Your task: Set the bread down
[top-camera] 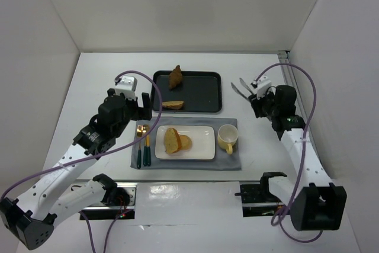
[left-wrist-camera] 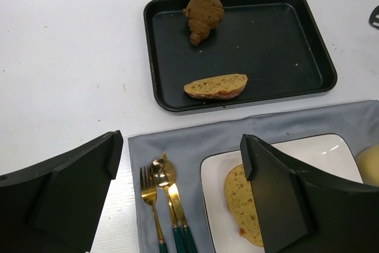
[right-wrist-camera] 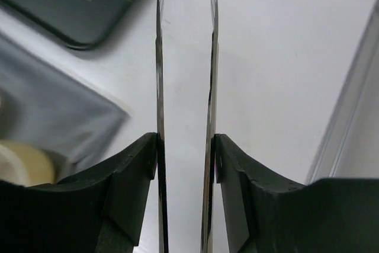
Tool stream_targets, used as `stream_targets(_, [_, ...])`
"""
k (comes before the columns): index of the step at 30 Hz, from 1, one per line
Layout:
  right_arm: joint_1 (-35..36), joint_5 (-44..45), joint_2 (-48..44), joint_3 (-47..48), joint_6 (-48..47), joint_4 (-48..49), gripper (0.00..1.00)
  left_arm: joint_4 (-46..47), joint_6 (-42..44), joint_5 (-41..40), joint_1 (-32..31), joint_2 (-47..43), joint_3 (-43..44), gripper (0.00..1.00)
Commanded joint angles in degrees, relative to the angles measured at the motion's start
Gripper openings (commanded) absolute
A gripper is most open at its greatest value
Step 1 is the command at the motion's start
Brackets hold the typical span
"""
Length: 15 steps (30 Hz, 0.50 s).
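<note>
A black tray (top-camera: 201, 90) holds a brown croissant (top-camera: 176, 77) and a bread slice (top-camera: 173, 105); both show in the left wrist view, croissant (left-wrist-camera: 204, 10) and slice (left-wrist-camera: 216, 86). A white plate (top-camera: 201, 146) on a grey placemat (top-camera: 225, 161) holds two bread slices (top-camera: 172, 140); one shows in the left wrist view (left-wrist-camera: 243, 202). My left gripper (top-camera: 144, 106) (left-wrist-camera: 180, 146) is open and empty above the placemat's left end. My right gripper (top-camera: 256, 96) (right-wrist-camera: 185, 140) holds metal tongs (top-camera: 240, 87) (right-wrist-camera: 159, 57), their blades apart and empty, right of the tray.
A yellow mug (top-camera: 227, 138) stands on the placemat right of the plate. A gold fork, spoon and knife (top-camera: 142, 146) (left-wrist-camera: 163, 199) lie left of the plate. White walls enclose the table; a metal rail (top-camera: 290, 72) runs along the right wall.
</note>
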Motion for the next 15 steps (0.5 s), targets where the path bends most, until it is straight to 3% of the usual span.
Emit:
stream_targets(1, [-8.42,-0.27,3.65,-2.04,5.98,10.36,0.53,2.59,-0.58,1.27,0.37,-1.90,-0.11,1.00])
stream_targets(5, [-10.82,2.37,11.37,-3.36,6.51,15.38,0.51,3.12,-0.58,2.32,0.37,-2.43,-0.11,1.00])
stream_targets(15, [-13.37,5.45,27.73,1.81,7.66,11.09,0.58,3.12,-0.58,4.07,0.37,-2.43,-0.11,1.00])
